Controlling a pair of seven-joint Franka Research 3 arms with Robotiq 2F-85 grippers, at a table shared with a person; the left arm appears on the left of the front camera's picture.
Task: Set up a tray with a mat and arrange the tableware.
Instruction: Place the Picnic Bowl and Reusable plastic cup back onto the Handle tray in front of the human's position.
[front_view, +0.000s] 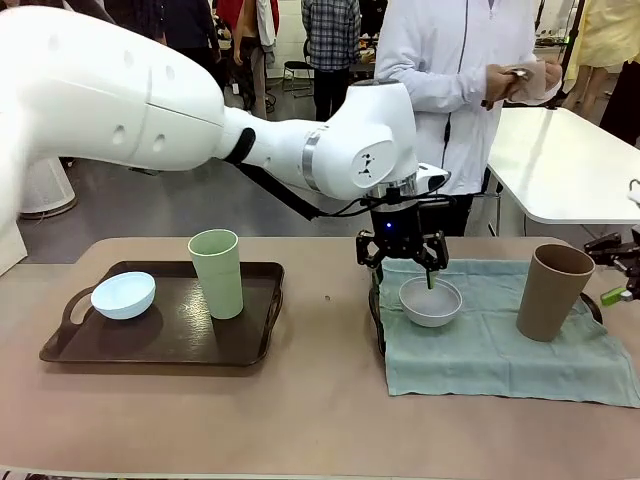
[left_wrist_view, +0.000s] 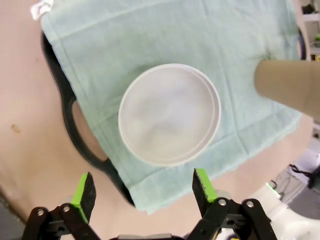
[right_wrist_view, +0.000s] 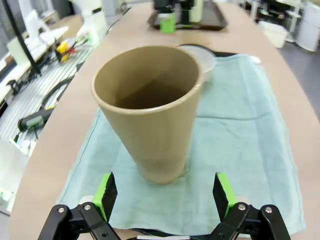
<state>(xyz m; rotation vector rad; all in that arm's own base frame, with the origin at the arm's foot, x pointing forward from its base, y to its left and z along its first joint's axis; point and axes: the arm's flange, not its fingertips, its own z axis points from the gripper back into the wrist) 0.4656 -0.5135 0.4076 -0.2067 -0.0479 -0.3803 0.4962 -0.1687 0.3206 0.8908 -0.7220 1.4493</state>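
A greyish white bowl (front_view: 430, 301) (left_wrist_view: 170, 112) sits on the pale green mat (front_view: 500, 345) (left_wrist_view: 150, 45) that covers a dark tray (left_wrist_view: 75, 125). My left gripper (front_view: 403, 268) (left_wrist_view: 144, 187) hovers just above the bowl, open, with nothing between its fingers. The brown tumbler (front_view: 553, 292) (right_wrist_view: 152, 110) stands upright on the mat's right part. My right gripper (front_view: 618, 280) (right_wrist_view: 164, 194) is open just beside it, the tumbler still ahead of its green pads, not between them. A second dark tray (front_view: 170, 345) at the left holds a pale blue bowl (front_view: 123, 295) and a pale green tumbler (front_view: 216, 273).
A person in a white top (front_view: 445, 80) stands at the far side, hands held up near the chest. A white table (front_view: 570, 165) lies behind on the right. Bare tabletop (front_view: 320, 420) runs along the front and between the two trays.
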